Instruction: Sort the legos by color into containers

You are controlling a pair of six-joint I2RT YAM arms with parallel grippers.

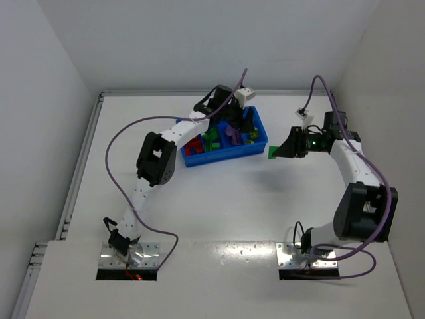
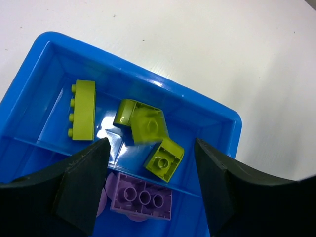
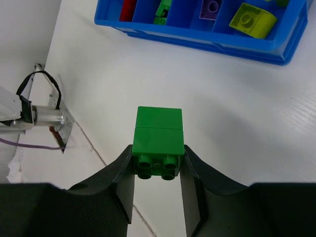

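The blue tray (image 1: 226,154) stands at the table's back middle with red, green, purple and yellow legos in its compartments. My left gripper (image 1: 229,114) hovers open and empty over the tray's right end (image 2: 148,168); below it lie several yellow-green bricks (image 2: 164,159) in one compartment and a purple brick (image 2: 142,198) in the neighbouring one. My right gripper (image 1: 282,150) is shut on a stack of two green bricks (image 3: 158,141), held above the table to the right of the tray (image 3: 197,38); the green stack shows in the top view (image 1: 273,152).
White walls close the table at the back and sides. A metal mount (image 3: 47,116) with cables shows at the left of the right wrist view. Purple cables (image 1: 119,153) loop from both arms.
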